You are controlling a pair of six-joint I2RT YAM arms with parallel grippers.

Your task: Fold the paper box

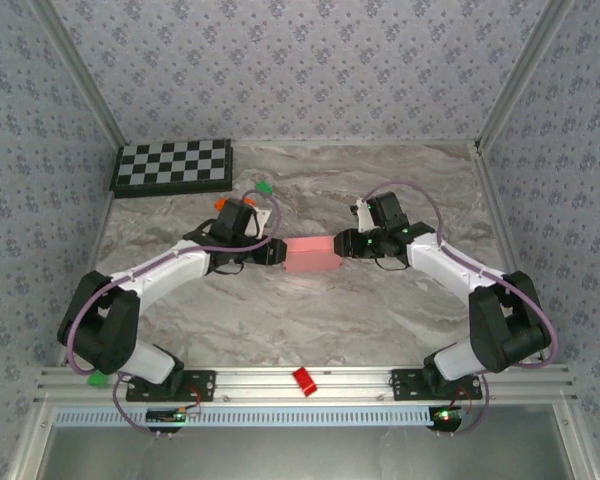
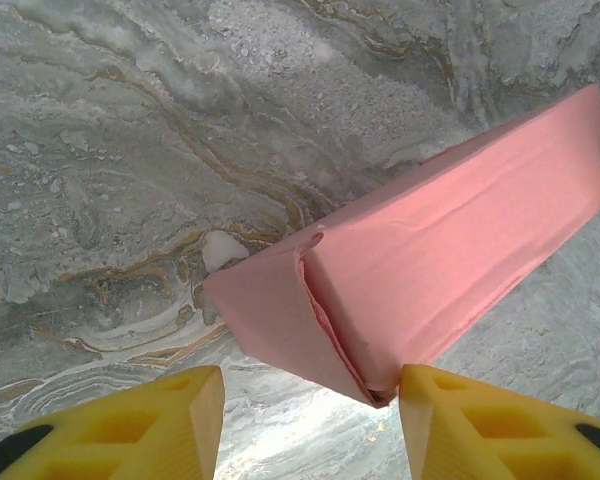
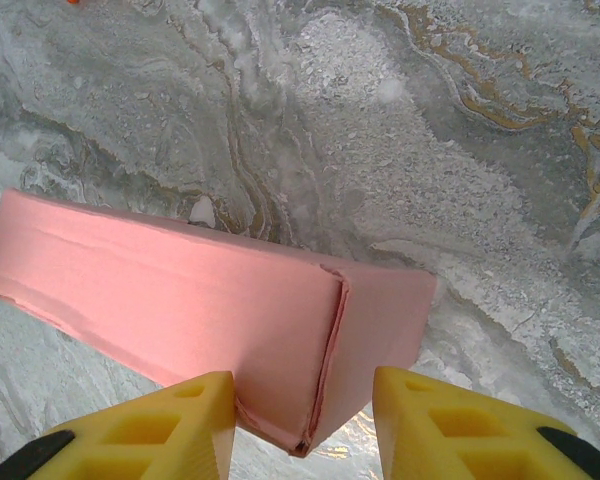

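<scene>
The paper box (image 1: 313, 255) is a closed salmon-pink box lying flat on the marble table (image 1: 310, 320), midway between the two arms. My left gripper (image 1: 277, 252) is at its left end and stands open. In the left wrist view the box (image 2: 430, 260) has its end flap tucked in; its lower corner touches one yellow fingertip (image 2: 425, 400), with a wide gap to the other. My right gripper (image 1: 348, 243) is at the box's right end. There the box end (image 3: 280, 320) sits between the fingers of the gripper (image 3: 302, 400); one pad (image 3: 205, 410) touches it, the other stands apart.
A black and white checkerboard (image 1: 173, 166) lies at the back left. Small green (image 1: 264, 187) and orange (image 1: 220, 202) bits sit behind the left wrist. A red bit (image 1: 304, 380) rests on the front rail. Patterned walls enclose the table.
</scene>
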